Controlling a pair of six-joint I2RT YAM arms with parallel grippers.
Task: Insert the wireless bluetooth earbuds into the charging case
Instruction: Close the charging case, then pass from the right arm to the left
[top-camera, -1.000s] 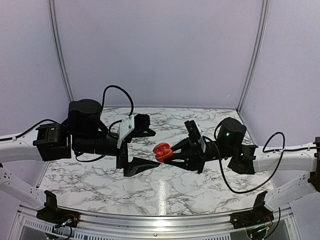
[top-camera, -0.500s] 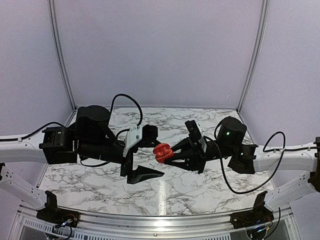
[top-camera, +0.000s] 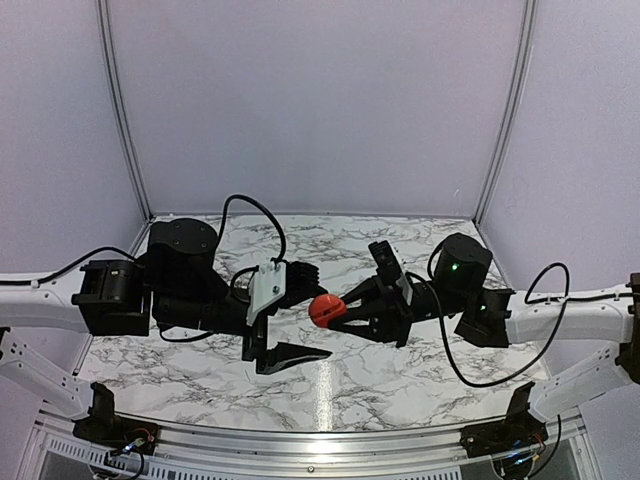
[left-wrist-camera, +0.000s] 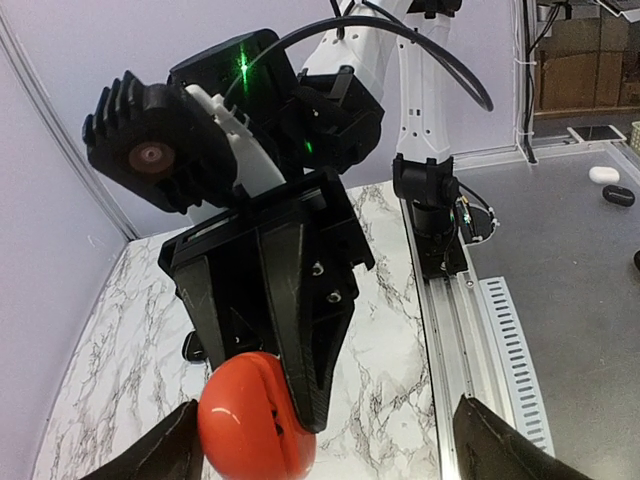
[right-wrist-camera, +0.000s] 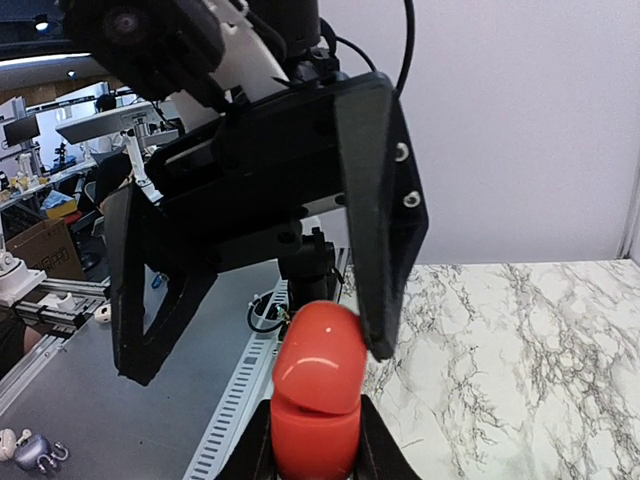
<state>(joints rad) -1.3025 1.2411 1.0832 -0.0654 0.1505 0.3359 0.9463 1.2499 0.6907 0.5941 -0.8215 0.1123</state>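
swinging in closer, the left arm (top-camera: 185, 285) now brackets the red case (right-wrist-camera: 312, 385), which has gone from gaping to nearly shut (a thin seam remains). left jaws stand wide apart, one finger (right-wrist-camera: 380, 250) touching the case's top. right jaws are clamped on its base, above the counter (top-camera: 400, 380). earbuds don't show, presumably inside.

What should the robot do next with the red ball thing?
Probably ease the open left gripper shut on the red case. The right gripper holds it in the air, the lid looks closed, and the left fingers sit either side of it.
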